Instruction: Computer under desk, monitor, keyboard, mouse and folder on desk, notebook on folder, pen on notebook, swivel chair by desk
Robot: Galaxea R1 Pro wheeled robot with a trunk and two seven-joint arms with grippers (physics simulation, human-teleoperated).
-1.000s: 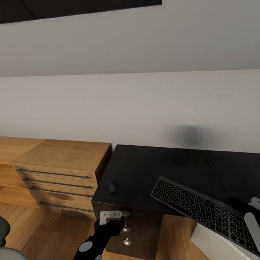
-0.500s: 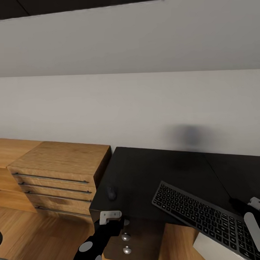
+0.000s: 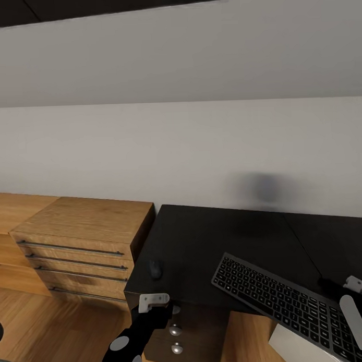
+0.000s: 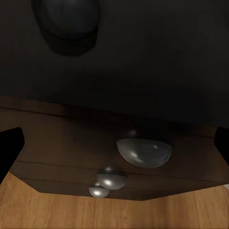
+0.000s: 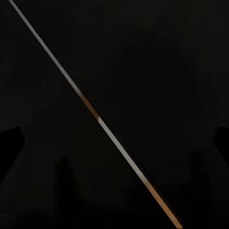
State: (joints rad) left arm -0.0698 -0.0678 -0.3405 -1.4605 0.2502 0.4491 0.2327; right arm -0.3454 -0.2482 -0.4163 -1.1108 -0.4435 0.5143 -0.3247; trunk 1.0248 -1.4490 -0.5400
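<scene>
The keyboard (image 3: 290,306) lies flat on the black desk (image 3: 214,237), its long axis running diagonally from the middle of the top toward my right side, the near right end reaching past the desk's front edge; the mouse (image 3: 155,268) sits well apart from it near the desk's left front corner, its long axis pointing toward the wall; my left claw (image 3: 153,302) hangs above the desk's front edge near that corner beside the round drawer knobs (image 4: 144,152), fingers spread apart and empty; my right claw (image 3: 357,300) is over the bare desktop beyond the keyboard, and I cannot tell whether it grips; a wooden drawer unit (image 3: 84,242) stands against the desk's left side.
</scene>
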